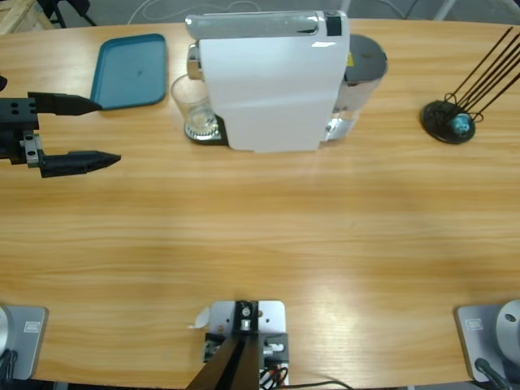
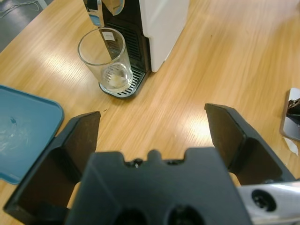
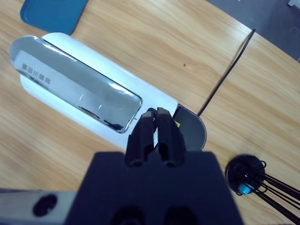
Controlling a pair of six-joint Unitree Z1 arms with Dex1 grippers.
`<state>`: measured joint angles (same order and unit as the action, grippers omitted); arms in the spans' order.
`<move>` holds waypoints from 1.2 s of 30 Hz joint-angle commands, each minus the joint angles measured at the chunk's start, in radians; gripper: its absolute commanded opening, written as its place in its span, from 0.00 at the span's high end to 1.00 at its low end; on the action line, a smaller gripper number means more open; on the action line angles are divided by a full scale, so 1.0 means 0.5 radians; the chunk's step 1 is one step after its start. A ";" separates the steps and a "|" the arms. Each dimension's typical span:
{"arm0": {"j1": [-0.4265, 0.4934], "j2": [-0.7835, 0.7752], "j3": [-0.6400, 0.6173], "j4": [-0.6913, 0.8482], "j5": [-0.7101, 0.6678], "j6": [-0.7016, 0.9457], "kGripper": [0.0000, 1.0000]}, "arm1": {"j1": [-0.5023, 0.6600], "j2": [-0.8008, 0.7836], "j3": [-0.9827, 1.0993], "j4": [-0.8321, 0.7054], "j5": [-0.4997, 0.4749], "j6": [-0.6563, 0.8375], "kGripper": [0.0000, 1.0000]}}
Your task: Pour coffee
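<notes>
Left gripper [image 1: 101, 131] comes in from the left edge of the desk [image 1: 260, 236], and its black fingers [image 2: 225, 136] are spread wide with nothing between them, just bare wood below. It sits level with the glass tumbler [image 1: 195, 110] but well apart from it, with open desk between the two. In the left wrist view the tumbler stands upright on the drip grille at the front of the white coffee machine [image 1: 272, 81], under the spout. And the coffee? The glass looks clear from here, with a pale glint at its bottom; no dark layer can be made out in it, so whether any coffee is in it cannot be told.

Just beyond the left gripper, at the far-left of the desk, lies a teal tray [image 1: 130, 71], flat, close beside the tumbler but not touching it.

Over to the right gripper [image 3: 157, 117]: the high view does not show it, but its own wrist camera looks straight down on the coffee machine's top, silver lid panel and grey tank at the back end. Its fingers are pressed together, a narrow closed pair, holding nothing, hanging above the machine's rear end; whether they touch it cannot be told.

On the far right of the desk stands a black wire holder [image 1: 449, 122] on a round base, thin rods fanning up and out, with a small blue piece at its base, well apart from the machine.
</notes>
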<state>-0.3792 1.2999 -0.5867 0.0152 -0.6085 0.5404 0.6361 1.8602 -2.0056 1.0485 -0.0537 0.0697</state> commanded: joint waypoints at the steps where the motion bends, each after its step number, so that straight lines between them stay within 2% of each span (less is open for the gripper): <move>1: -0.015 0.096 0.067 -0.020 0.060 -0.035 0.04 | -0.030 0.116 0.158 -0.008 0.105 -0.010 1.00; 26: -0.009 0.137 0.068 -0.033 0.064 -0.084 0.04 | -0.030 0.169 0.267 -0.023 0.095 0.005 1.00; 31: -0.009 0.136 0.067 -0.033 0.064 -0.087 0.00 | -0.031 0.099 0.250 -0.035 0.070 -0.006 1.00; 34: -0.009 0.113 0.069 -0.033 0.064 -0.091 0.00 | -0.033 -0.047 0.088 -0.038 0.082 -0.066 1.00; 35: -0.009 0.106 0.069 -0.033 0.064 -0.093 0.00 | -0.033 -0.097 0.023 -0.025 0.082 -0.089 0.92; 36: -0.009 0.102 0.069 -0.033 0.064 -0.093 0.00 | -0.033 -0.142 -0.022 -0.023 0.076 -0.093 0.40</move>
<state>-0.3792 1.3326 -0.5830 0.0113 -0.5920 0.5055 0.6292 1.8913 -1.9351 1.0271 -0.0134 0.0667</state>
